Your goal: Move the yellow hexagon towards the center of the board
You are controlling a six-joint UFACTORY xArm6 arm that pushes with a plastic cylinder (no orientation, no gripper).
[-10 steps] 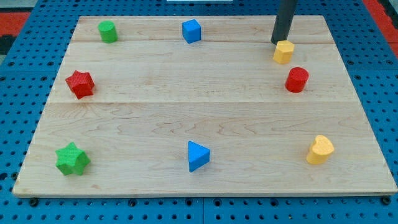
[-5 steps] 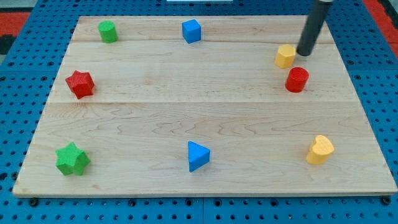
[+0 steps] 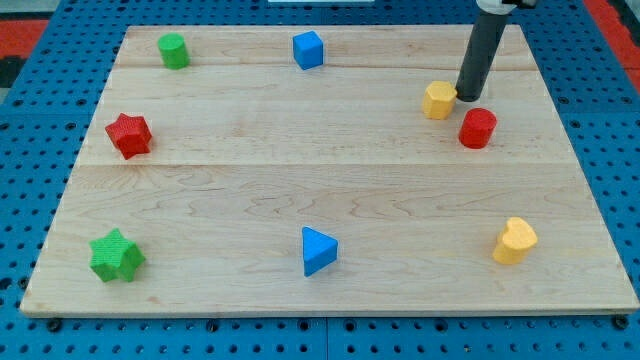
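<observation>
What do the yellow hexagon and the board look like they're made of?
Yellow hexagon: looks like plastic or painted wood, matte and evenly coloured; I can't tell which. Board: pale wood with visible grain and plank seams, with a smooth, faintly glossy finish. My tip sits just at the view's right of the hexagon.

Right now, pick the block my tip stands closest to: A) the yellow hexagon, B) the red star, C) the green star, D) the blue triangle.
A: my tip sits just off the view's right side of the yellow hexagon, with the red cylinder a little below it toward the view's bottom.
</observation>
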